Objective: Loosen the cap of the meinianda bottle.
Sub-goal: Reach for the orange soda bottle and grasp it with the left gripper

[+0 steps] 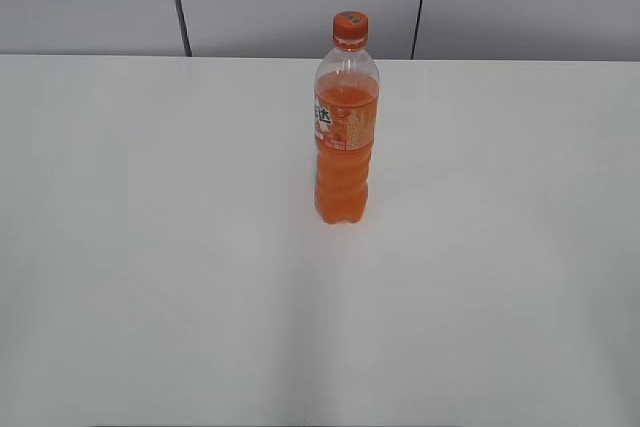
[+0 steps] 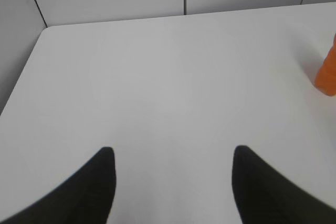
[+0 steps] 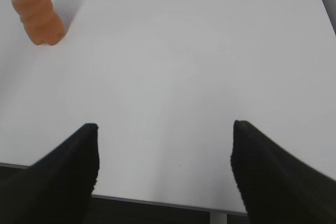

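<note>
Nearest the cameras, both grippers sit back at the near side of the tabletop (image 1: 150,247) with nothing between their fingers. In the left wrist view the left gripper (image 2: 173,182) has its two dark fingers (image 2: 89,192) spread wide over bare white surface; in the right wrist view the right gripper (image 3: 164,171) is likewise spread apart, hanging well above the tabletop. Neither arm shows in the exterior view at all, so both are well apart from the work.

Farther out, the meinianda bottle (image 1: 346,137) stands upright a little past the middle of the tabletop, slightly right of centre, free of any contact. Only its orange lower body shows at the right edge of the left wrist view and at the top left corner of the right wrist view.

At its top the cap (image 1: 350,25) sits level on the neck and looks fully seated, though how tight it is cannot be told.

By this reckoning the task is not yet begun: steadying the bottle, gripping the cap and turning it all appear to remain.
</note>
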Motion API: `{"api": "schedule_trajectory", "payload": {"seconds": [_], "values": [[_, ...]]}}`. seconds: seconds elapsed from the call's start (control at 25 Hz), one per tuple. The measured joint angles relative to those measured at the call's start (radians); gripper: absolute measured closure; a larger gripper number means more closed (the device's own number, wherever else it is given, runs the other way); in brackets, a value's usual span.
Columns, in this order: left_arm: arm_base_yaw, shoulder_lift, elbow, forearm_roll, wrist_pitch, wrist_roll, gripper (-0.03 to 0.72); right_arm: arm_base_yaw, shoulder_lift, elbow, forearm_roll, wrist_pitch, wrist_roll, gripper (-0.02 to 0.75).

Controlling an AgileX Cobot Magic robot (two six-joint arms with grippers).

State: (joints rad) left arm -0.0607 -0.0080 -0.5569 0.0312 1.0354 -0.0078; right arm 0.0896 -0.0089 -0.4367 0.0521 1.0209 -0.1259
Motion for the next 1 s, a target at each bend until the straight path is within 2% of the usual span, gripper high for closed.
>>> {"api": "schedule_trajectory", "payload": {"seconds": [1.0], "values": [[0.000, 0.000, 0.000, 0.000, 0.000, 0.000, 0.252, 0.000, 0.000, 0.000, 0.003, 0.000, 0.000, 0.151]]}}
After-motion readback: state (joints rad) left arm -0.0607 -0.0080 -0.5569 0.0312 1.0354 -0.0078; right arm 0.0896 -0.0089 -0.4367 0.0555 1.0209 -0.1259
